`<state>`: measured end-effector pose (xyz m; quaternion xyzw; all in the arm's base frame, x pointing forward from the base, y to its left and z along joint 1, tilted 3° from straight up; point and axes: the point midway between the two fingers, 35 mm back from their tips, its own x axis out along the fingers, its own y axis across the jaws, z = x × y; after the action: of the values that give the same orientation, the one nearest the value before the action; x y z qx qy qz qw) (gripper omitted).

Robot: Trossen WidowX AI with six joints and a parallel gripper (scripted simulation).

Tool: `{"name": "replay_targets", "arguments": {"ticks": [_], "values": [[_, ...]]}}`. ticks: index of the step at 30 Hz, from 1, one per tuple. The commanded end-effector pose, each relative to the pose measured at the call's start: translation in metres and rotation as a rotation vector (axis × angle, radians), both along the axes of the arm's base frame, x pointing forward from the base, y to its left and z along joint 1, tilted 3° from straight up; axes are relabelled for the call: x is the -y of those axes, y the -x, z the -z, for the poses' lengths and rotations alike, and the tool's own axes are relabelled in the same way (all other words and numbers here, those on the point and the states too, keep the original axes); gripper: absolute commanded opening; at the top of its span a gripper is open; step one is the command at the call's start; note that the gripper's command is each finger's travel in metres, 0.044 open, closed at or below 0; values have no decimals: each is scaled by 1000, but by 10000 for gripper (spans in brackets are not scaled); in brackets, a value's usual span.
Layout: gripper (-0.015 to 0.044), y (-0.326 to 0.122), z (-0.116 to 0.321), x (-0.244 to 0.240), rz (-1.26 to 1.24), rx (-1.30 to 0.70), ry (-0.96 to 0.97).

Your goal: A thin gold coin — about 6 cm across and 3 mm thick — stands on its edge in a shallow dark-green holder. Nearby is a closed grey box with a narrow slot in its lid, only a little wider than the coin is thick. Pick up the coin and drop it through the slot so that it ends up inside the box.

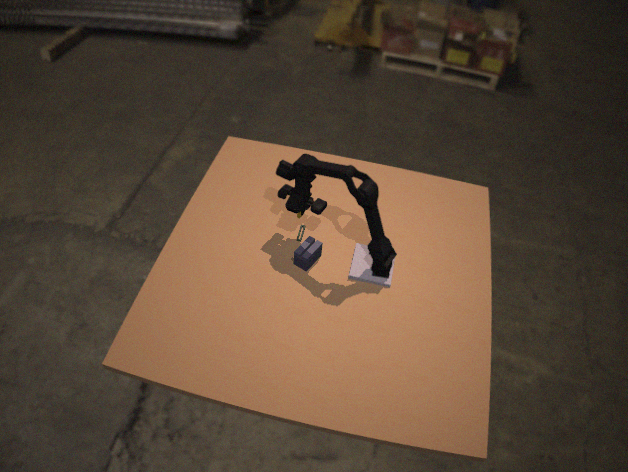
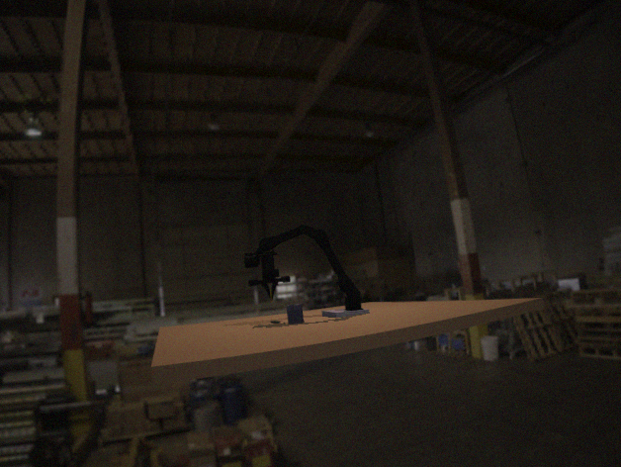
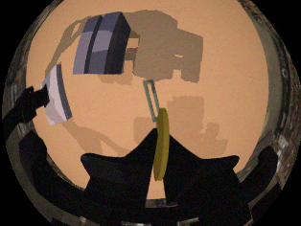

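The gold coin stands on edge between the fingertips, slightly tilted in the wrist view. My gripper is shut on it and holds it in the air, well above the table. The dark-green holder is an empty narrow frame on the table; it also shows in the exterior view. The closed grey box stands beside the holder, towards the arm's base. Its slot is a dark line along the lid. The coin is not over the box.
The orange table top carries everything. The arm's pale base plate lies beyond the box from the holder. Shadows of the arm fall around the box and holder.
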<state>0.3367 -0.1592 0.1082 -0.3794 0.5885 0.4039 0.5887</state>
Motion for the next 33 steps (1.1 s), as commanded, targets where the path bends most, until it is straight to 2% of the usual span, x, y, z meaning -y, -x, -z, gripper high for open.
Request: {"name": "replay_targets", "arguments": {"ticks": [1, 10, 33], "values": [[0, -2, -3, 2, 82, 6, 5], [0, -2, -3, -1, 82, 6, 4], [0, 10, -8, -59, 83, 6, 0]]}}
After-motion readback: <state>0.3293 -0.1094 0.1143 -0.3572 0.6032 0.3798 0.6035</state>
